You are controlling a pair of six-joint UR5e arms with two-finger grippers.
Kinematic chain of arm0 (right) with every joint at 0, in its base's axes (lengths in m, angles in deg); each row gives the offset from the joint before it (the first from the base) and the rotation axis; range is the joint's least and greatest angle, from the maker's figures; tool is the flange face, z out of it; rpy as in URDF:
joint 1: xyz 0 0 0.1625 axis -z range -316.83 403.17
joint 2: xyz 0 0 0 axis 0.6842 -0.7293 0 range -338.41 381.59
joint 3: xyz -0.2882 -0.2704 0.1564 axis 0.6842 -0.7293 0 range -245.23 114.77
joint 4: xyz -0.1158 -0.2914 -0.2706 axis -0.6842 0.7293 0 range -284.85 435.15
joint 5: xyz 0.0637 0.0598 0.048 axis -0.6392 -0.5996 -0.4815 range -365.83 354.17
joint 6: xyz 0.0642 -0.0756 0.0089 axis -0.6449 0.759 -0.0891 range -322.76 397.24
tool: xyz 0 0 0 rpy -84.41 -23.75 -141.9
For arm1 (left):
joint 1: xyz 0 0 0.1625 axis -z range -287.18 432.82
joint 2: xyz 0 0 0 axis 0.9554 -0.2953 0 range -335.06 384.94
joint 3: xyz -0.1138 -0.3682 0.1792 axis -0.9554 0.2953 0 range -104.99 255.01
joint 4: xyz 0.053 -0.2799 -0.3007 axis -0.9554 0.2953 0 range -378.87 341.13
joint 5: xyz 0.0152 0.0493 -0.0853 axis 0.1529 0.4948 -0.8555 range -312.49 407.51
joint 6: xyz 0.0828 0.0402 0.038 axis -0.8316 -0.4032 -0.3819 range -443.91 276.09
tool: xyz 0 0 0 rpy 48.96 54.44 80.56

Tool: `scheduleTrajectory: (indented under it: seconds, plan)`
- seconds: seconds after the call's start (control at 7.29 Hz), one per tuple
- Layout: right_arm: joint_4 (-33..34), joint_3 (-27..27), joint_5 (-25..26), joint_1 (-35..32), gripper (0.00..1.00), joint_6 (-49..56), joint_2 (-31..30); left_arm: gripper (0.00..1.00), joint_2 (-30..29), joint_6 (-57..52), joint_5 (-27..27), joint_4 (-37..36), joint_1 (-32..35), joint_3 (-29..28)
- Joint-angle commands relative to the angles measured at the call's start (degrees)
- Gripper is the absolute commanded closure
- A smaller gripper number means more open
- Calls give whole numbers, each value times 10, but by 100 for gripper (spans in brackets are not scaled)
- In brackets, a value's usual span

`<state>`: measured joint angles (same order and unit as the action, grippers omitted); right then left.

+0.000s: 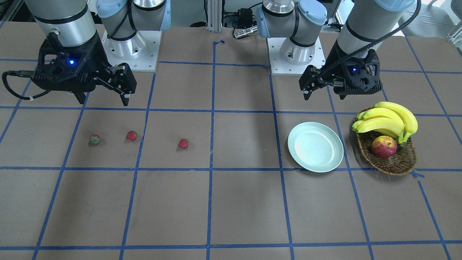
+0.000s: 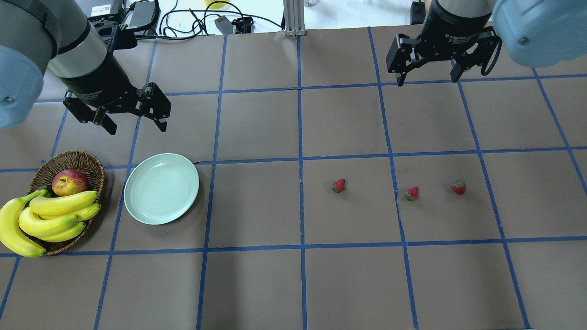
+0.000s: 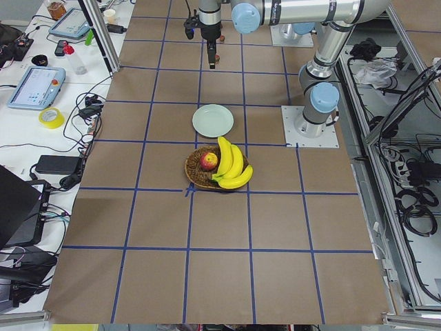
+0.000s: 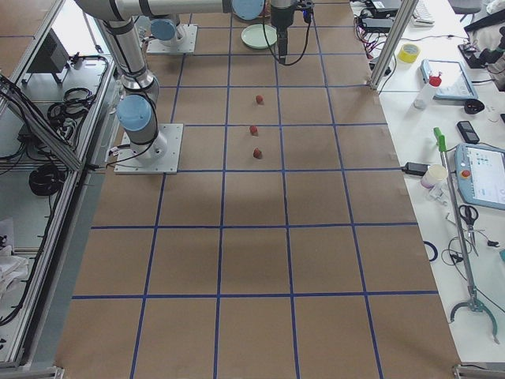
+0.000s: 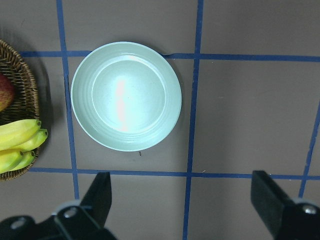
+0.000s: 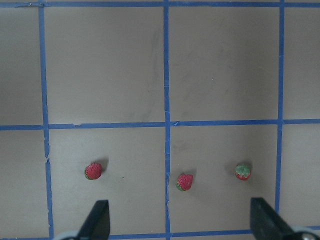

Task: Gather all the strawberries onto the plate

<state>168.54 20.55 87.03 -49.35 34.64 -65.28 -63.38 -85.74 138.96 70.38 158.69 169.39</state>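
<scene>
From the left wrist alone: a straight-down look at the plate [image 5: 126, 96], ahead of the left pincer [image 5: 182, 200] and nearer its basket-side finger, with a streak of glare across the middle. At that view's edge, part of the basket [image 5: 26, 85] just beside the plate.

From the right wrist alone: all three strawberries [image 6: 184, 182] close up, in a loose row just ahead of the right pincer [image 2: 429, 79], within the span of its two fingers.

From overhead and from across the counter [image 2: 257, 284]: both pincers together, each hovering above the surface, spread wide, gripping nothing. Also the whole basket with bananas [image 2: 55, 211] and an apple [image 2: 69, 182], off to the left pincer's outer side.

Only from the two end views: the room around. White benches [image 3: 41, 138] along the far side of the counter, loaded with tablets [image 3: 34, 86], a yellow tape roll [image 3: 49, 118] and cables [image 4: 63, 103].

Brown matte covering on the counter, squared off by blue tape lines [image 2: 302, 247].

Strawberries small, red, with green caps. More green than red on the one [image 6: 243, 171] toward the right pincer's outer finger. All three on the counter, well apart from the plate. Plate round, shallow, pale mint, glossy, with a raised rim.
</scene>
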Motion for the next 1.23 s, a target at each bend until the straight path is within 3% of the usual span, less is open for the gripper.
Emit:
scheduleTrajectory:
  seconds: [0.0,1.1]
  plan:
    - [0,0,1,0,0,1,0,0,0,0,0,0,0,0]
    - [0,2,5,2,0,1,1,0,1,-1,-7,0,0,3]
